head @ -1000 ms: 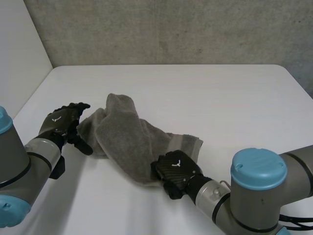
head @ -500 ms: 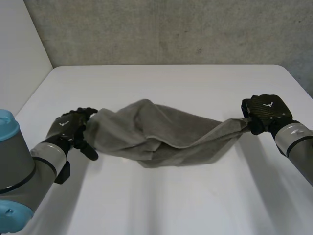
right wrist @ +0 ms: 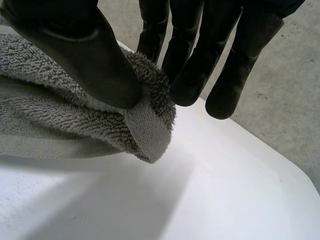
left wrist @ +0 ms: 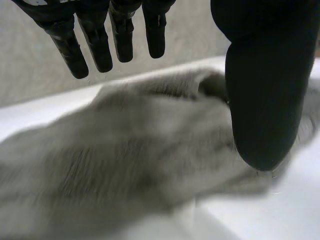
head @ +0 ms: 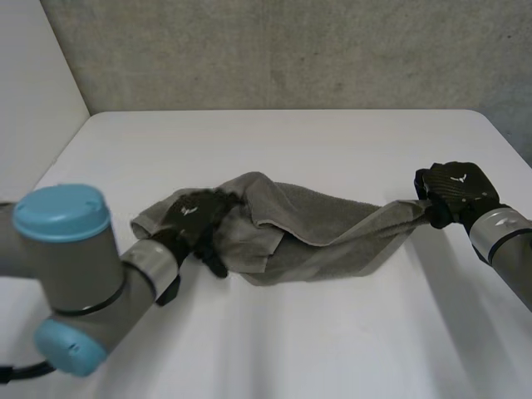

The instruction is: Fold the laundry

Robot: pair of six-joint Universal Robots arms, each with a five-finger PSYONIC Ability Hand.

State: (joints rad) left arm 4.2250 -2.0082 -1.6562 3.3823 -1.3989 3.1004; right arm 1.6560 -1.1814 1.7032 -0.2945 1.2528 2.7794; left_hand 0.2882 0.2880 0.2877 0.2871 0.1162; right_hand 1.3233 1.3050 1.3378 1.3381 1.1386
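So, the left hand [head: 196,218] hides part of the grey towel [head: 324,226] on the table [head: 291,141]. Its fingers [left wrist: 95,45] hang straight and spread above the towel, gripping nothing. The right hand [head: 453,191] pinches the towel's other corner, thumb against fingers.

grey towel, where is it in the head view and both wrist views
Head view: grey towel stretched mid-table between left hand and right hand.
Left wrist view: towel under the open left hand's palm.
Right wrist view: towel's end pinched by the right hand's thumb and fingers.
Shared landmark: the white table.
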